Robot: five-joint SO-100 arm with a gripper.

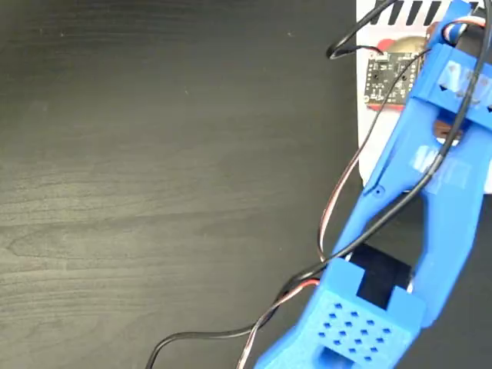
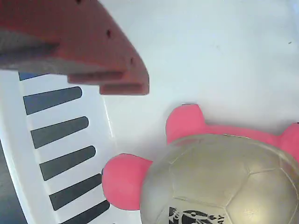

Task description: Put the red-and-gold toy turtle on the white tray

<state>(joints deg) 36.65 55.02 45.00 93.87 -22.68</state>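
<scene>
Dark wood-grain counter (image 1: pixel 154 192); the rubbery red-and-gold toy turtle (image 2: pixel 219 177) sits on the flat white tray (image 2: pixel 210 51). The claw (image 2: pixel 112 70) looks apart from it — lift straight up, without nudging it.

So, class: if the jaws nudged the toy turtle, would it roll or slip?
The turtle probably wouldn't roll, since it looks settled on stubby legs on the white tray. Its glossy domed shell may let jaws slide off. It looks light enough to skid.

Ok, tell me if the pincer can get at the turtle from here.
Probably yes. In the wrist view the turtle lies on the white tray right by the pincer's red finger, with nothing between them.
</scene>
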